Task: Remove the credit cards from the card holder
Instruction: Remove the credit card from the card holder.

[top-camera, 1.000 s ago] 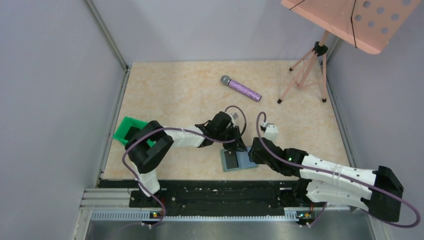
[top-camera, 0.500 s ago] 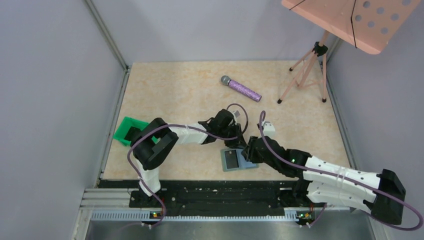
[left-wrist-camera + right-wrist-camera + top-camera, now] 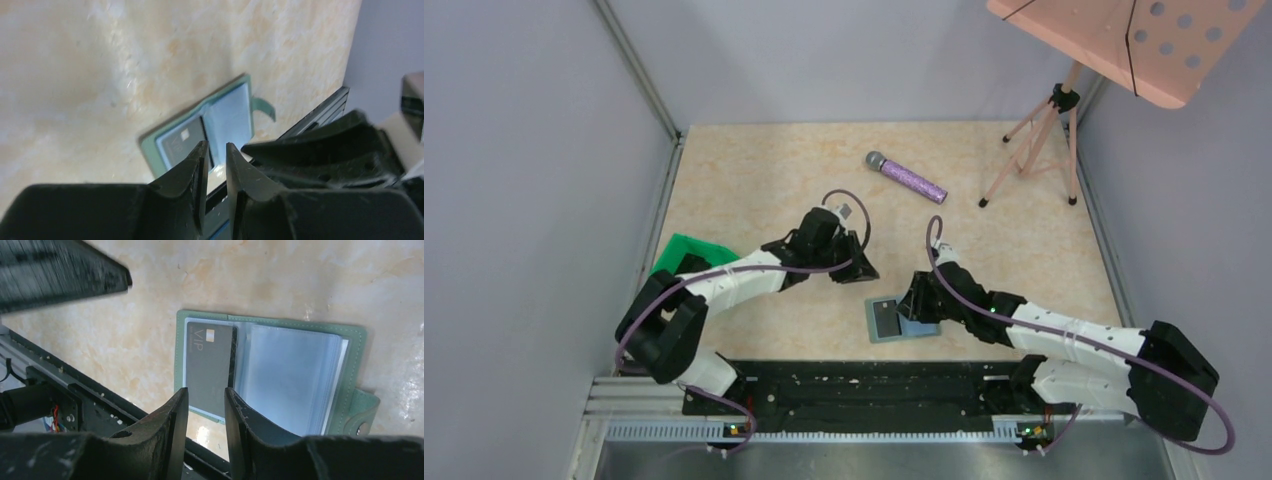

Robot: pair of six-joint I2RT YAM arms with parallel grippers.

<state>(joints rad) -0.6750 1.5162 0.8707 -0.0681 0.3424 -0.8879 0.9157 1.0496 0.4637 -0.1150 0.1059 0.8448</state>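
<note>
The card holder (image 3: 902, 321) lies open near the table's front edge, grey-green with pale blue inner panels. One dark credit card (image 3: 886, 318) marked VIP sits in its left panel. The right wrist view shows the holder (image 3: 287, 375) and card (image 3: 207, 362); the left wrist view shows the holder (image 3: 227, 120) and card (image 3: 180, 145) further off. My right gripper (image 3: 911, 298) (image 3: 206, 390) hovers over the holder, narrowly open and empty. My left gripper (image 3: 861, 272) (image 3: 216, 145) is up and left of the holder, with a thin gap between its jaws and nothing in it.
A bright green open box stands at the left edge, partly under my left arm. A purple microphone (image 3: 906, 177) lies at the back. A pink music stand (image 3: 1124, 40) on a tripod (image 3: 1034, 140) stands back right. The black rail (image 3: 864, 385) runs in front.
My left arm has drawn back to the left, away from the holder. My right gripper has moved slightly left over the holder. The card stays in the left panel.
</note>
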